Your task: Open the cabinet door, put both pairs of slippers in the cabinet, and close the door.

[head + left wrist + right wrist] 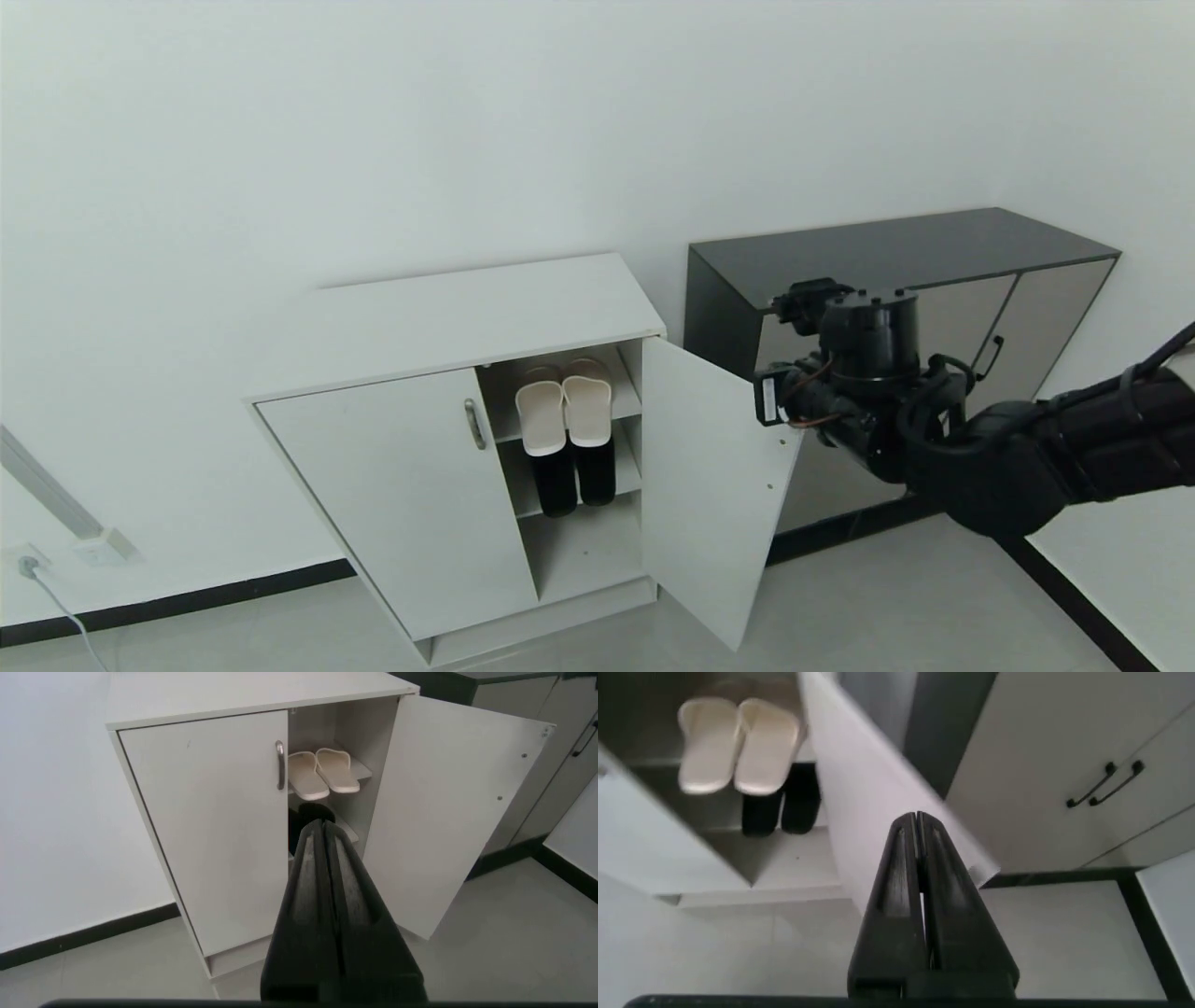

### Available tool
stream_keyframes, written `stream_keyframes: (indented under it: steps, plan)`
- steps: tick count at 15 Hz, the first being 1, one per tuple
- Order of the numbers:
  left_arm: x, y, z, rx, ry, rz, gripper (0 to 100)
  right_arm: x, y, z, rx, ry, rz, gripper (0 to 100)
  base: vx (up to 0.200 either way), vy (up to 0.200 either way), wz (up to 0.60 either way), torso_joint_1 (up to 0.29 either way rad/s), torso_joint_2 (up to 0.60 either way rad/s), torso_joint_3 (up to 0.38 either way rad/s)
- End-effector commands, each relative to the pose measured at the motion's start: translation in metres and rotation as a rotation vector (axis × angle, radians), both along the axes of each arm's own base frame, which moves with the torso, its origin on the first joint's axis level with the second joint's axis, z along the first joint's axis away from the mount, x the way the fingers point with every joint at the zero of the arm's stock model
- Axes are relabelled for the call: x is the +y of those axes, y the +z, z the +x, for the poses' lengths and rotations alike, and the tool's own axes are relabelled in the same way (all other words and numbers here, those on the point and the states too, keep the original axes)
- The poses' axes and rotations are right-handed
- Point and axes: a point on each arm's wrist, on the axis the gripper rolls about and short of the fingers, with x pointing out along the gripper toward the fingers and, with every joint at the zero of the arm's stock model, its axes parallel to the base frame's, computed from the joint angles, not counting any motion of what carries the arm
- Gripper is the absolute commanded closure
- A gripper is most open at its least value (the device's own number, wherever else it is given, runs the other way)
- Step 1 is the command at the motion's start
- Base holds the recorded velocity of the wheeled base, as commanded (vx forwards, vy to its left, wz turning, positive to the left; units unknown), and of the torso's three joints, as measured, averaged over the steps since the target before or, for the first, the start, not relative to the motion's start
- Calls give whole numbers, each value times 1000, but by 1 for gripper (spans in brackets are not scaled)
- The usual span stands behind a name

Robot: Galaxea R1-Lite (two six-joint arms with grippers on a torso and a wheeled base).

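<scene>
The white cabinet stands against the wall with its left door shut and its right door swung out toward the room, hinged at the cabinet's right side. Both pairs are in the open compartment. The cream slippers lie side by side on the upper shelf, their long axis running front to back, on the 12-to-6 line in the head view, with the near ends overhanging the shelf's front edge. The black slippers sit on the shelf at 6 o'clock of the cream pair, on the same front-to-back line. Which end is toe or heel I cannot tell. The metal handle on the left door is at 9 o'clock of the cream pair, and the open door at 3 o'clock. A dark cabinet stands at 2 o'clock of the white one. The right arm comes in from 3 o'clock, stretched roughly level, its wrist just beside the open door's free edge near the top. The right gripper has its fingers pressed together on nothing and points at that door; whether it touches I cannot tell. The left gripper, likewise closed and empty, points at the open compartment from well out over the floor.
</scene>
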Motion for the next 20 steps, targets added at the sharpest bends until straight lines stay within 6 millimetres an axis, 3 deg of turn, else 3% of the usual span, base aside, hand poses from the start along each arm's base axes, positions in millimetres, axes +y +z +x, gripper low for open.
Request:
stream_keyframes:
  steps: [1,3,7,10,13,20]
  plan:
    - [0,0,0,0,-1,0,100,-13,24,23,-23,-20,31,100,0,0,0,0,0,0]
    - [0,0,0,0,1,0,100,-17,24,34,-4,-7,41,100,0,0,0,0,0,0]
    - [0,0,0,0,-1,0,100,-34,1,76,29,-13,59,100,0,0,0,0,0,0]
    - [0,0,0,0,-1,0,100,-43,-20,97,79,-25,112,100,0,0,0,0,0,0]
    - [0,0,0,0,-1,0,100,-48,-39,106,117,-33,106,100,0,0,0,0,0,0]
    - [0,0,0,0,-1,0,100,-46,-52,100,190,-34,109,100,0,0,0,0,0,0]
